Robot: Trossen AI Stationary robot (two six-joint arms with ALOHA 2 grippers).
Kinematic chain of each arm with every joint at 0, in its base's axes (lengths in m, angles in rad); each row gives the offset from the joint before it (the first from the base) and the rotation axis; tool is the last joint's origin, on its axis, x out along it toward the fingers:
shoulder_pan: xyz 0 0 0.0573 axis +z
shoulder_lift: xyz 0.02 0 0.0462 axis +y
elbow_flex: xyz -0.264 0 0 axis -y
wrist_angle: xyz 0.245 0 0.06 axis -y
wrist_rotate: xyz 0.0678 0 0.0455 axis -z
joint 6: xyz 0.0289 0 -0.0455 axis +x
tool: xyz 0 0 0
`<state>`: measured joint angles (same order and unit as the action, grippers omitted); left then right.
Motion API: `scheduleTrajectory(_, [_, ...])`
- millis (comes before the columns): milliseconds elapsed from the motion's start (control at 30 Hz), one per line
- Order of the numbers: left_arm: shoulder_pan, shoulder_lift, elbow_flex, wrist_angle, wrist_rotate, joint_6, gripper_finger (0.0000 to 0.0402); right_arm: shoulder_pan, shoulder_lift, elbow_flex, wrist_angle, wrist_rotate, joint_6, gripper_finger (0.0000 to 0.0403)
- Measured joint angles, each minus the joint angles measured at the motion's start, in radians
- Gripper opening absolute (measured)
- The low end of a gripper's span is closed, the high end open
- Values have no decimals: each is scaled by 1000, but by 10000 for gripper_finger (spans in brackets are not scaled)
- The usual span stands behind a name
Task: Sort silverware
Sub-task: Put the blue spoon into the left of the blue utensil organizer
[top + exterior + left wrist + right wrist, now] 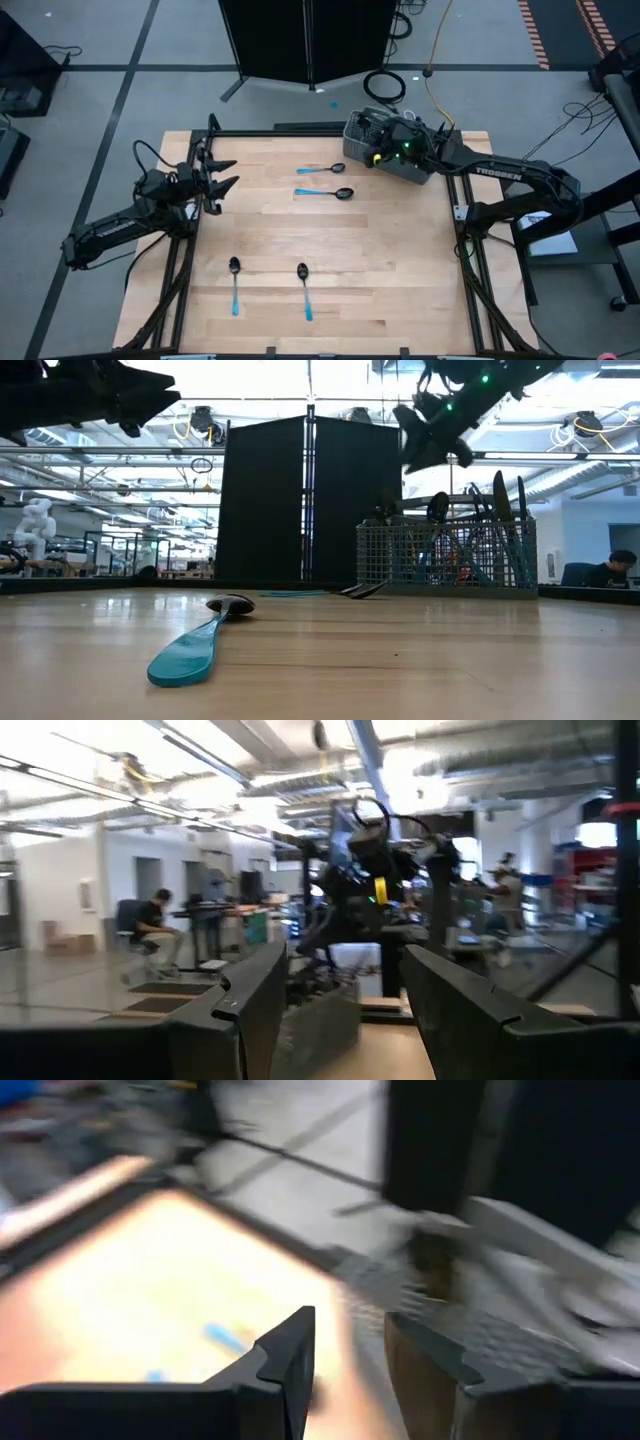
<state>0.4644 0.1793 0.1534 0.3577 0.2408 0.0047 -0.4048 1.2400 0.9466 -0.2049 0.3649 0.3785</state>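
Observation:
Four spoons with dark heads and light-blue handles lie flat on the wooden table. Two are toward the far middle [322, 170] [326, 193] and two toward the near edge [235, 284] [304, 290]; the low view shows one of them close up [195, 645]. More silverware [495, 510] stands upright in the grey wire-mesh basket [392, 148] at the far right corner. My right gripper [350, 1350] hangs open and empty above the basket's left edge [372, 140]. My left gripper [222, 172] is open and raised at the table's left edge.
The basket [445, 555] sits at the far right of the table. A black panel [305, 40] stands beyond the far edge. Bare wood lies between the two spoon pairs. People sit at desks in the room behind [155, 925].

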Motion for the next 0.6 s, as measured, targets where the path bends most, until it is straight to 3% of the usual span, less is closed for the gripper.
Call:
scheduleTrajectory(133, [-1,65,39,-28,72,-39,199,72,0,0,115,-145,-53,114])
scheduleTrajectory(267, [-34,222,78,-23,83,-46,199,179,19,0,197,-161,-114,114])
scheduleTrajectory(433, [-84,539,138,28,-10,7,199,298,90,0,252,-159,-128,114])
scheduleTrajectory(600, [-91,927,283,52,-68,62,199,385,206,0,271,-159,-80,114])
